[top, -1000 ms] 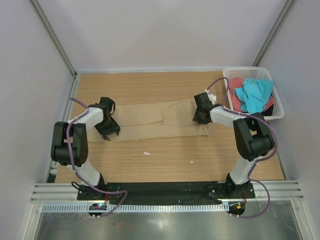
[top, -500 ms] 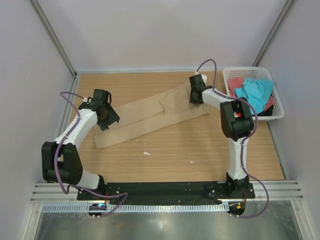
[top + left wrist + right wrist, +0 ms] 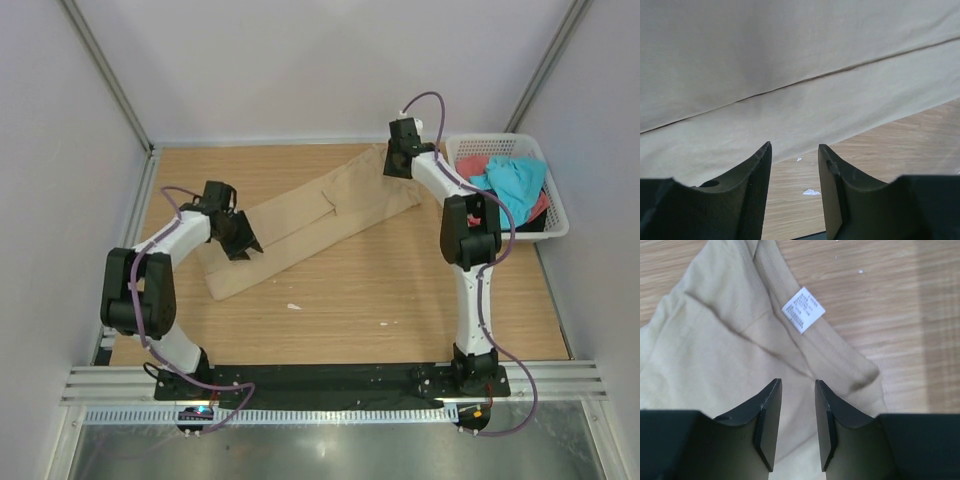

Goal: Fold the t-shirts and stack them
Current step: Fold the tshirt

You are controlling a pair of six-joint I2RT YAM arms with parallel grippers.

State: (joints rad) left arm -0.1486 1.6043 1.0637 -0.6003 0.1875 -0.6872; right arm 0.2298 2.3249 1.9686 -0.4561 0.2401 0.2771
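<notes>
We see the folded tan-beige cloth t-shirt (image 3: 310, 220) lying diagonally on the wooden table (image 3: 400, 290). Our left gripper (image 3: 243, 243) stands spread at its near-left end. Our right gripper (image 3: 400, 165) stands spread over the far-right collar with its white label (image 3: 802, 310).

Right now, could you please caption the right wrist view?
Right gripper, jaws apart, above tan t-shirt near its white neck label.

The tan t-shirt (image 3: 310, 215) is soft, matt cloth, smooth and finely knit, with stitched seams and a white printed neck label (image 3: 802, 309). The table (image 3: 400, 290) is matt wood-grain board. The basket (image 3: 557, 205) is white lattice plastic. The left gripper (image 3: 794, 150) has matt black plastic fingers (image 3: 752, 195).
</notes>
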